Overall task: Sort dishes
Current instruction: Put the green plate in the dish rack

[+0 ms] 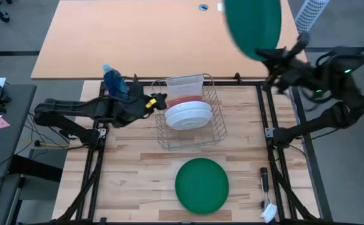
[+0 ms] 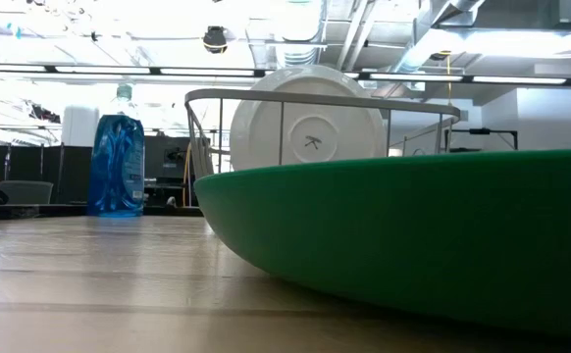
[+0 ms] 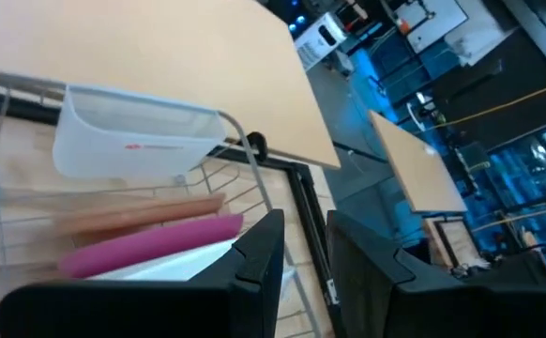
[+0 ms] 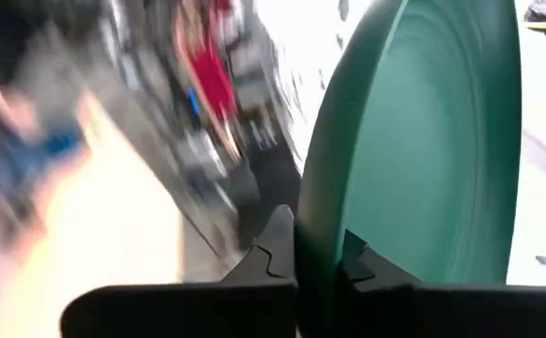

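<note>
A dark green plate is held high above the table's far right corner, with my right gripper shut on it. A second dark green plate lies flat on the table near its front edge and fills the low view. In the wire dish rack white plates stand on edge, with a pink plate and a salmon plate behind them. My left gripper hovers at the rack's left rim, open by a narrow gap, with nothing between its fingers. My right gripper pinches the green plate's rim between its two fingers, one finger on each face of the plate. The plate stands on edge above the fingers, lifted clear of the table and rack.
A blue bottle stands left of the rack, behind my left arm. A white cutlery cup hangs on the rack's far side. A dark tool lies at the front right. Bare wood lies left and right of the flat green plate.
</note>
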Tool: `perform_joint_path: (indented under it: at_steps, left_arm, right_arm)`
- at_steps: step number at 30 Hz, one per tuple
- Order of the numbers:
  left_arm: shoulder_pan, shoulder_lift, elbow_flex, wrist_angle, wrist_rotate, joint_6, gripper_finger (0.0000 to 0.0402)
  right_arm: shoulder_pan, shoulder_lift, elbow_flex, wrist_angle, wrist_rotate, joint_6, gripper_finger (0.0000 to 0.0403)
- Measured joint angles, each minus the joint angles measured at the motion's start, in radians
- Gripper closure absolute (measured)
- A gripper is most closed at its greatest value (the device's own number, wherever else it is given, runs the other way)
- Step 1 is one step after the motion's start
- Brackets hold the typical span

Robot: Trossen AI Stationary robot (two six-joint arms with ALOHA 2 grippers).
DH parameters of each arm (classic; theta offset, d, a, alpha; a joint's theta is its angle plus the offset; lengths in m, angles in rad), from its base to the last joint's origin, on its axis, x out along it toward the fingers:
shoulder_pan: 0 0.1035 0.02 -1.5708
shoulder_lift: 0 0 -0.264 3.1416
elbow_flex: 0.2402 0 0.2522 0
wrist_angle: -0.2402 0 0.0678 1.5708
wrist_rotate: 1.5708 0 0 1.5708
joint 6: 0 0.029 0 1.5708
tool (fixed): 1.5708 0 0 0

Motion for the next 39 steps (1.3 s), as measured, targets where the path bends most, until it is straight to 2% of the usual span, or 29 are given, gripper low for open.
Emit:
perform_joint_path:
  at_steps: [2, 4, 8, 14, 22, 26, 30, 35, 39]
  left_arm:
    - [0.0, 0.021, 0.0, 0.023, 0.0, -0.005, 0.0322]
    - [-0.001, 0.034, 0.0, 0.068, -0.001, 0.016, 0.0322]
    - [-0.001, 0.039, 0.0, 0.185, -0.017, 0.15, 0.0322]
    - [0.003, 0.008, 0.0, 0.341, -0.095, 0.363, 0.0322]
    - [0.007, -0.048, 0.0, 0.352, -0.153, 0.471, 0.0322]
    - [0.008, -0.061, 0.0, 0.328, -0.174, 0.511, 0.0322]
    - [0.027, -0.073, 0.0, 0.302, -0.172, 0.52, 0.0322]
    - [0.054, -0.098, 0.0, 0.247, -0.128, 0.481, 0.0322]
    - [0.098, -0.105, 0.0, 0.169, -0.022, 0.451, 0.0322]
  right_arm:
    - [0.039, 0.033, 0.0, 0.021, 0.152, -0.166, 0.0392]
    - [0.063, 0.07, 0.0, 0.037, 0.273, -0.264, 0.0392]
    - [0.134, 0.124, -0.002, 0.049, 0.394, -0.313, 0.0391]
    - [0.264, 0.16, 0.0, 0.102, 0.495, -0.321, 0.0396]
    - [0.342, 0.159, -0.001, 0.114, 0.503, -0.29, 0.0397]
    - [0.339, 0.157, -0.001, 0.128, 0.504, -0.174, 0.0397]
    - [0.316, 0.149, -0.001, 0.137, 0.507, 0.039, 0.0396]
    - [0.307, 0.143, -0.001, 0.131, 0.508, 0.359, 0.0395]
    - [0.292, 0.139, -0.001, 0.06, 0.503, 0.648, 0.0396]
